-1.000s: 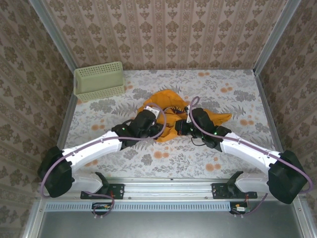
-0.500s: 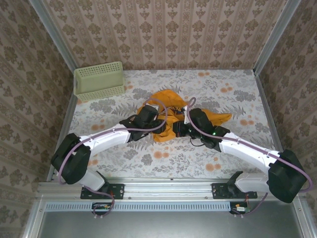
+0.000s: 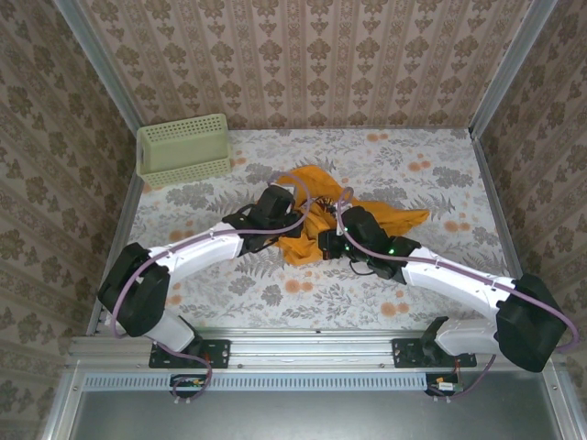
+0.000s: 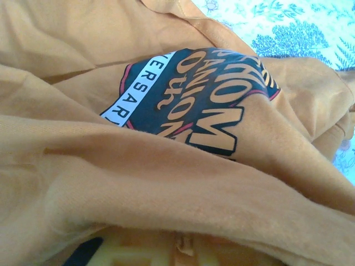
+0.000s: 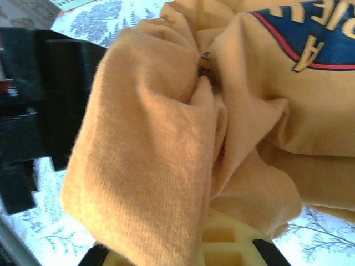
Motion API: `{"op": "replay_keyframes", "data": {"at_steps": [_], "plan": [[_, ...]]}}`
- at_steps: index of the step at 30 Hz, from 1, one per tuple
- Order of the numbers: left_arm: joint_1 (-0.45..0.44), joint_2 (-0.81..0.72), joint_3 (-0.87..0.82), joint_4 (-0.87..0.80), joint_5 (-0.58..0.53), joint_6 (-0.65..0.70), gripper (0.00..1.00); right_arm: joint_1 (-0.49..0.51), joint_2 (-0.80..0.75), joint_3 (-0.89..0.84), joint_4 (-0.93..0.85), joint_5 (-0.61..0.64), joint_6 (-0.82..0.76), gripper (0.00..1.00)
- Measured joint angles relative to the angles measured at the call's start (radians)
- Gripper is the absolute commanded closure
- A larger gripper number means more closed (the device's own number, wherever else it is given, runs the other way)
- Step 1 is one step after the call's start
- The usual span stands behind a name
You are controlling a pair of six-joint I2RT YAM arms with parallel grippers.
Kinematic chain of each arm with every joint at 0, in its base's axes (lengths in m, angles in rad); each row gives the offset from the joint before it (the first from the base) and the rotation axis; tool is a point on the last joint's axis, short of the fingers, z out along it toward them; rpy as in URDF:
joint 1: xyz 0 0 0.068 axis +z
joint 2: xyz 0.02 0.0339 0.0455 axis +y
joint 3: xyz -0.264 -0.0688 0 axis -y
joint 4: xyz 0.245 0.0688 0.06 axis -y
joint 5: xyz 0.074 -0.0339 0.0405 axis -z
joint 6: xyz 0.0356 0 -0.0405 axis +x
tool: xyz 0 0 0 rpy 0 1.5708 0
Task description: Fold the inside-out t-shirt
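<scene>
the desk [image 3: 413, 156] has a cover with grey leaves and orange flowers, and brown patterned wallpaper [image 3: 303, 55] is around it. a green basket [image 3: 183, 147] sits in the far left corner. the orange t-shirt [image 3: 298, 246] lies crumpled in the middle. the right hand [image 3: 328, 240] is closed, pinching the t-shirt. the left hand [image 3: 292, 215] is under cloth, and i cannot tell its state.

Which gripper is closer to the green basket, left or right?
Left. The left gripper is at the left side of the t-shirt, toward the basket in the far left corner; the right gripper is at the shirt's near edge, farther right.
</scene>
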Motion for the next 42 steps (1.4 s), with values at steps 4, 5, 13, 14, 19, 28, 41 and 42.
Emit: {"op": "replay_keyframes", "data": {"at_steps": [4,5,13,14,19,28,41,42], "plan": [[0.0,-0.003,0.009,-0.024,-0.003,0.016,1.0,-0.001,0.0,0.005,-0.042,0.066,0.0,1.0],[0.0,-0.008,0.009,-0.039,0.0,0.023,1.0,-0.005,0.005,0.014,-0.061,0.083,0.0,1.0],[-0.004,-0.196,0.03,-0.182,0.159,0.05,1.0,-0.124,0.104,0.121,-0.145,0.124,-0.003,1.0],[-0.007,-0.229,0.035,-0.184,0.189,0.051,1.0,-0.139,0.124,0.131,-0.146,0.124,-0.007,1.0],[0.017,-0.353,0.023,-0.173,0.309,0.061,1.0,-0.172,0.198,0.162,-0.159,0.14,-0.03,0.96],[0.107,-0.276,-0.04,-0.106,0.391,0.06,1.0,-0.175,0.091,0.14,-0.189,0.135,-0.066,0.57],[0.118,-0.249,-0.04,-0.044,0.415,0.057,1.0,-0.069,-0.031,0.063,-0.053,-0.063,-0.086,0.62],[0.118,-0.249,-0.04,-0.044,0.416,0.057,1.0,-0.063,-0.006,0.071,-0.047,-0.075,-0.088,0.63]]}}
